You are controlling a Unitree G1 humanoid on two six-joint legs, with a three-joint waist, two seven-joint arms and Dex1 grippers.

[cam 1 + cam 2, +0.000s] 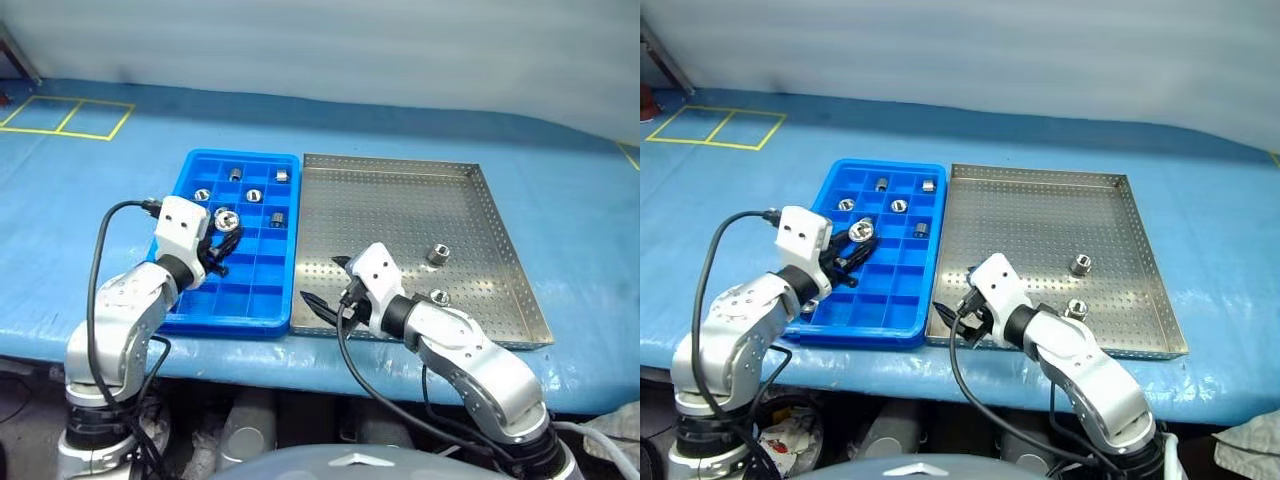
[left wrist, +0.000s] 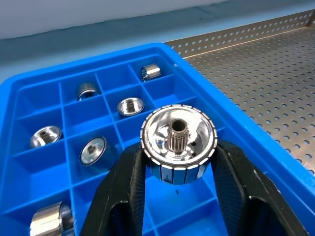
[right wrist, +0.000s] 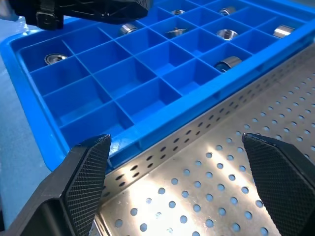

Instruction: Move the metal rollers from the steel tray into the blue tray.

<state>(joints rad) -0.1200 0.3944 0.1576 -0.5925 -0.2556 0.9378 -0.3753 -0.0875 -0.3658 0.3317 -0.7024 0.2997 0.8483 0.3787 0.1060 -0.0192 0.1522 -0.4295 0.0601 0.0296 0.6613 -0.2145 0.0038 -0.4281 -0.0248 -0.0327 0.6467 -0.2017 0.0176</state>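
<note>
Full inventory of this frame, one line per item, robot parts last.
steel tray: 1, silver-grey, perforated floor, on the blue surface, right of the blue tray and touching it.
blue tray: 1, bright blue, gridded into square compartments, left of the steel tray.
metal rollers in the steel tray: 2, shiny silver, right-hand near part of its floor, apart from each other.
metal rollers in the blue tray: at least 5, silver, one per compartment, in the far rows.
yellow tape: floor marking, yellow, far left on the blue surface.
left gripper: black fingers, shut on a roller, above the blue tray.
right gripper: black fingers, open, nothing held, over the steel tray's near left edge.
</note>
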